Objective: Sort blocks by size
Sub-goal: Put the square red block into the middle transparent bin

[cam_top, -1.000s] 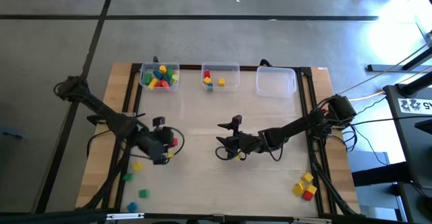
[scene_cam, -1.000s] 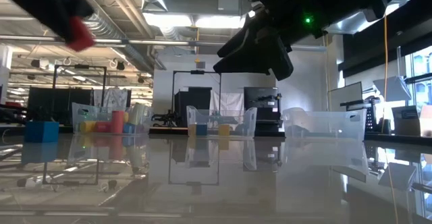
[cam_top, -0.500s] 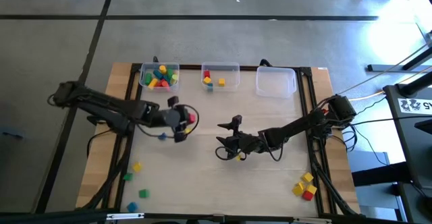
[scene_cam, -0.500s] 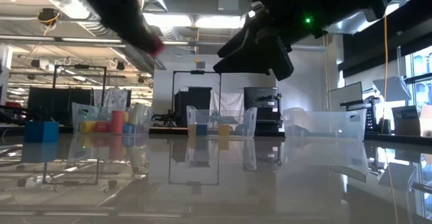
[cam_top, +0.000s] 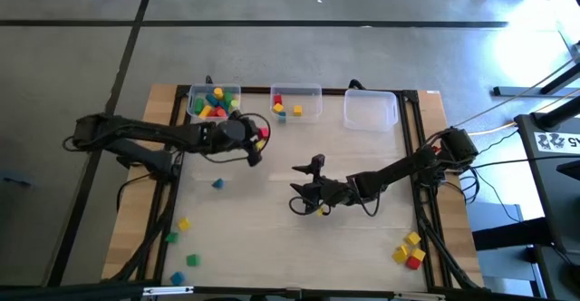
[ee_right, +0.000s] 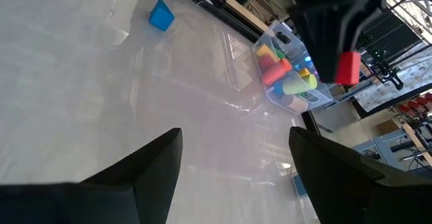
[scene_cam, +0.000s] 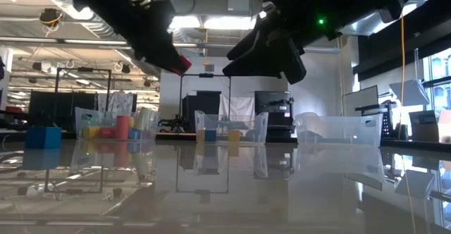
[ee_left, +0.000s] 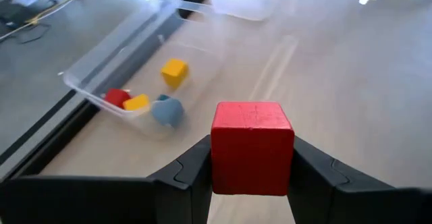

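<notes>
Left gripper [ee_left: 251, 177] is clamping a red block [ee_left: 252, 145] by two opposite flat faces, upper-centre of the high view beside the middle bin [cam_top: 296, 101]. The cube is likely rigid and light. Right gripper [cam_top: 306, 199] is hovering mid-frame, fingers parted, empty.

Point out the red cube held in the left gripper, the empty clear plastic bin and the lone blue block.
red cube [ee_left: 252, 146], left wrist view, front face.
empty clear plastic bin [cam_top: 370, 111], high view, floor.
blue block [cam_top: 217, 184], high view, top.
</notes>
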